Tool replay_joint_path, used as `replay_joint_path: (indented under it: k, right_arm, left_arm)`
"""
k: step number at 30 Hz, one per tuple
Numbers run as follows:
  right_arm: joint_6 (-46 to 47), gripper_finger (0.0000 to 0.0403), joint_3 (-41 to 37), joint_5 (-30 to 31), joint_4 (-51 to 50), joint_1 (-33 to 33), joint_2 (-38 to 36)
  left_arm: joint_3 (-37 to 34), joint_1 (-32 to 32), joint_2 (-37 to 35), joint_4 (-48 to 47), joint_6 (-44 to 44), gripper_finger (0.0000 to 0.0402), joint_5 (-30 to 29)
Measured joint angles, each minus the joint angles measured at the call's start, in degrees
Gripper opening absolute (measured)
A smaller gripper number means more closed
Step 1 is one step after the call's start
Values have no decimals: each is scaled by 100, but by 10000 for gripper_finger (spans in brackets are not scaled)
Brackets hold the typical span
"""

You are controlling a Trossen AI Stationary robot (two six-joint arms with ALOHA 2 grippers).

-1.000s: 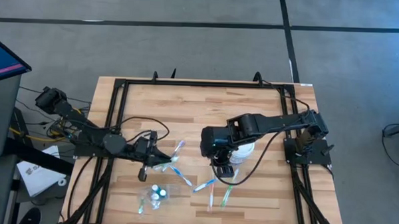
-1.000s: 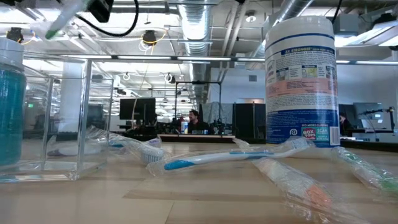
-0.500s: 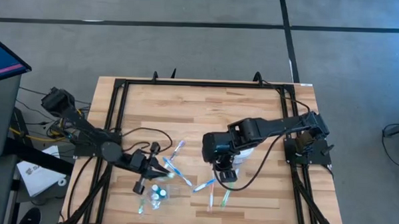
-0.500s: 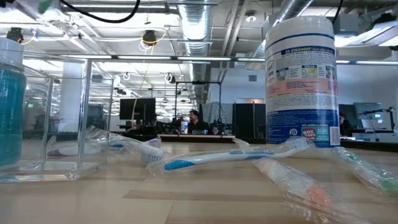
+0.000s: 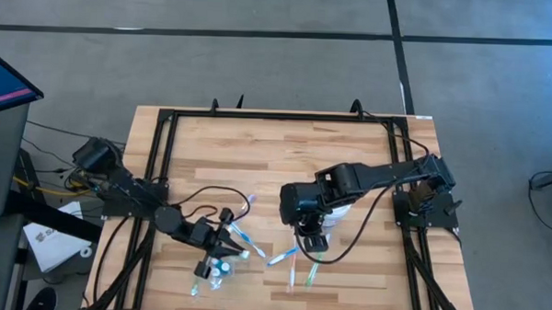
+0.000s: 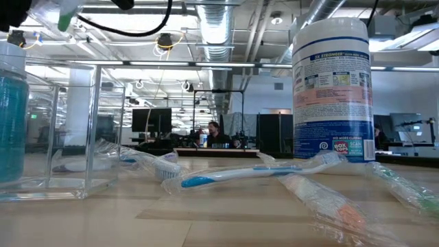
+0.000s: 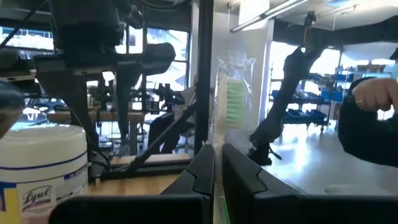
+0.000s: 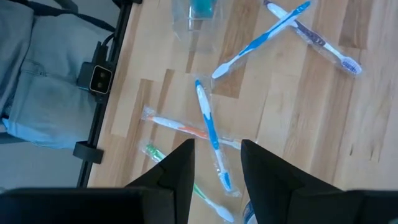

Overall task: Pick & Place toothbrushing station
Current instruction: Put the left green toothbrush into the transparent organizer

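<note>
Upright, a wrapped green-bristled toothbrush [image 7: 234,93] is pinched in the left end effector [image 7: 217,163], handle hidden; right end effector [image 8: 216,163] gapes empty.

The green-bristled toothbrush [image 7: 235,93] handle is hidden between the left tool [image 7: 217,180] fingers.

Wooden table [image 5: 276,146] with scattered toothbrushes [image 5: 282,257], wipes canister [image 6: 332,89], clear box [image 6: 68,130].

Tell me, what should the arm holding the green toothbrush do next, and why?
Probably lower it a little. The left gripper is shut on a wrapped green toothbrush, and in the low view that brush hangs high above the clear box. Easing down first should let it drop inside rather than bounce out or miss.
</note>
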Motion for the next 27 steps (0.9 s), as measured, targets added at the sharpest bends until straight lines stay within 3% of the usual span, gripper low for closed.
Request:
replay_joint_path:
  k: [16, 27]
  right_arm:
    - [-4, 122, 0, -2, 0, -2, 2]
    - [-2, 122, 0, -2, -55, 0, 4]
  left_arm:
    - [73, 151, 1167, 1364, -35, 5, 369]
    - [289, 199, 1731, 1405, -55, 6, 645]
